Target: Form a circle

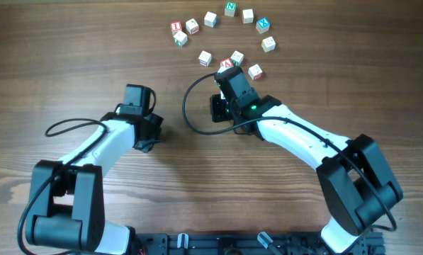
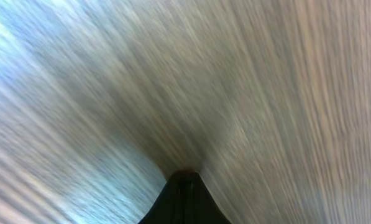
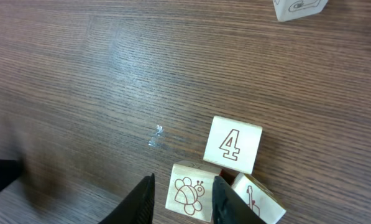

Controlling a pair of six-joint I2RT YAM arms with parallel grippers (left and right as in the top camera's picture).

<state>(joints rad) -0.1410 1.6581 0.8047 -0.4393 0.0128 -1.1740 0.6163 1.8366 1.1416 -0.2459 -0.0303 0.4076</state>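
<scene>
Alphabet cubes (image 1: 230,8): eight in an open arc at the far middle of the wooden table (image 1: 69,57), five more loose by its open side. Right gripper (image 3: 183,180): jaws partly open, hovering short of and above a bug-picture cube (image 3: 188,194), apparently without clamping it. Left gripper (image 2: 184,190): jaws closed on nothing, facing the tabletop, well apart from every cube. "4" cube (image 3: 233,144): just beyond the bug-picture cube.

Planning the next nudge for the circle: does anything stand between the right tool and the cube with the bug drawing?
Nothing visible does: the bug cube lies ahead of and below the right tool's parted jaws. The 4 cube sits close beyond it, and a third cube crowds it from the side.
</scene>
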